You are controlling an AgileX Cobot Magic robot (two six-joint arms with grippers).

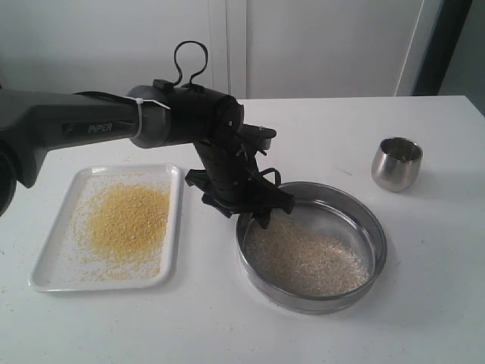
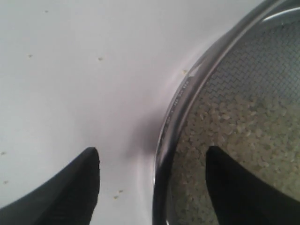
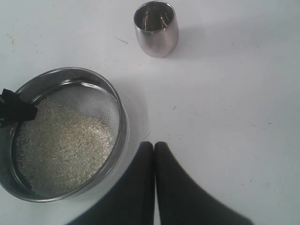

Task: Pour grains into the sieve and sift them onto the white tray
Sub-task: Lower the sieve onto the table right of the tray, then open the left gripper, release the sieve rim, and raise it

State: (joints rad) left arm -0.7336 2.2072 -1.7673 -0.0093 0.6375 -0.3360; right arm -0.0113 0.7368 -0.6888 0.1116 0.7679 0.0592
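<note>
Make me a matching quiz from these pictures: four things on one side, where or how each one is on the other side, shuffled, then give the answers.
Column one
1. white tray
2. sieve
3. steel cup
4. left gripper

Column two
A. fingers open, one on each side of a rim
B. holds pale coarse grains
C. holds fine yellow granules
D. stands upright, apart from the rest

Pairs: 1-C, 2-B, 3-D, 4-A

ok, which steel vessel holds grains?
The sieve, the wide shallow mesh-bottomed ring with pale grains; the small rounded cup looks empty.
</note>
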